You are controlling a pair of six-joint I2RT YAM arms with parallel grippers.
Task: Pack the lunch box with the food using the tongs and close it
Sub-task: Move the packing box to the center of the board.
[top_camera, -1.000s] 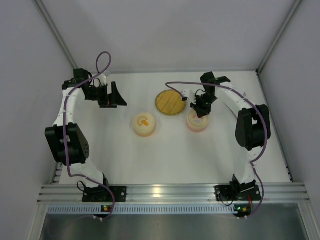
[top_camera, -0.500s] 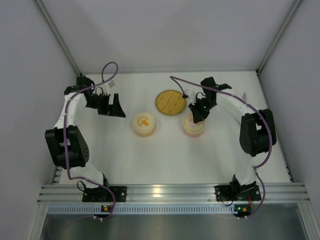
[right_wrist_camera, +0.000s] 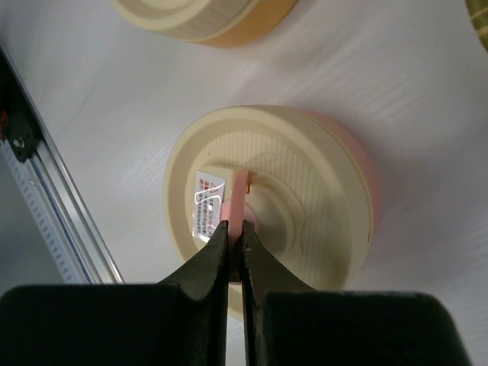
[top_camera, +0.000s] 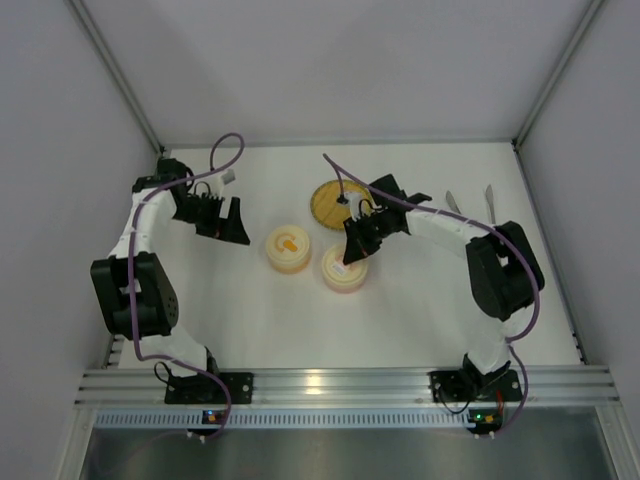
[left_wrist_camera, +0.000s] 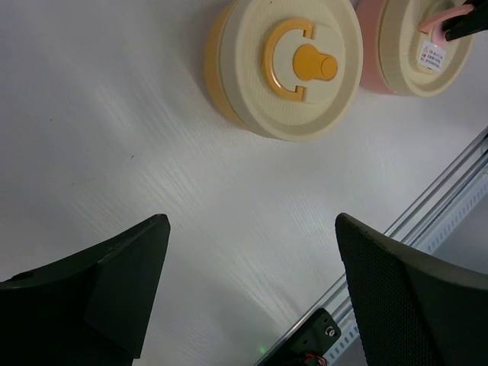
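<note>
While upright, handle [right_wrist_camera: 239, 191] inside end effector [right_wrist_camera: 235, 227].

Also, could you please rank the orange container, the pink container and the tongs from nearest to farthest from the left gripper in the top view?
1. orange container, just right of the left gripper.
2. pink container, farther right.
3. tongs, far right, beside the right arm.

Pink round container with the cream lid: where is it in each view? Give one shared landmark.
Top external: pink round container near the middle, under the right gripper.
Left wrist: top right corner, partly cut off.
Right wrist: centre, jaws shut on its pink handle.
Landmark: orange round container with a cream lid, next to it in all three.
</note>
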